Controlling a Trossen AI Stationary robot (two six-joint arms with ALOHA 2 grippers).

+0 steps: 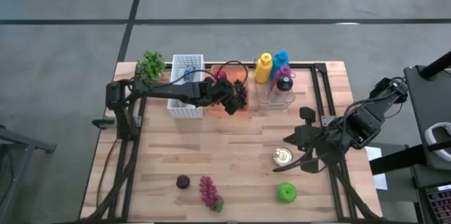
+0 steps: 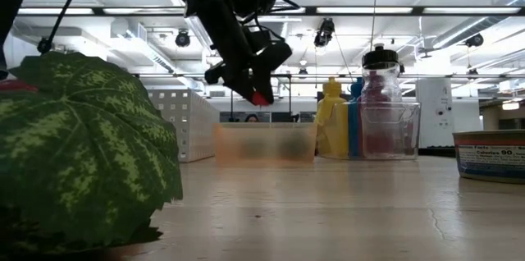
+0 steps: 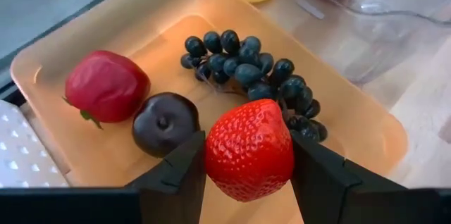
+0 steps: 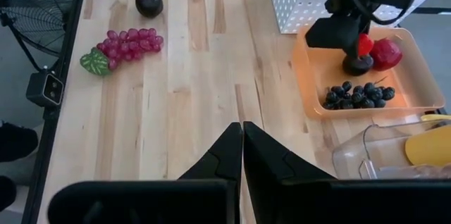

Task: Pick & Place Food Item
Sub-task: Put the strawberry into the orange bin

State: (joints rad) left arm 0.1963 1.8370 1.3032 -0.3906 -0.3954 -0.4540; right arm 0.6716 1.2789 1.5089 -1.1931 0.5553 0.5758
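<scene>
Left pincer (image 3: 248, 182): pinching strawberry (image 3: 249, 149), held above tray (image 3: 352, 122)
Tray: dark grapes (image 3: 246, 69), plum (image 3: 165, 123), red fruit (image 3: 106, 85)
Right pincer (image 4: 242, 155): pressed together, over table (image 4: 183, 104)

- One strawberry between dark fingers, one (image 3: 106, 85) red fruit lying in the tray.
- Two plums: one (image 3: 165, 123) in the tray, one (image 1: 183, 181) on the table.
- Two grape bunches: a dark one (image 3: 254, 76) in the tray, a red one (image 1: 208, 191) on the table.
- One green apple (image 1: 285, 192).
- One can (image 1: 282, 157).
- One orange tray (image 3: 338, 111).
- One white basket (image 1: 184, 90).
- Four bottles: yellow (image 1: 263, 67), blue (image 1: 280, 60), pink (image 1: 283, 79), clear.
- One leafy plant (image 1: 151, 64).
</scene>
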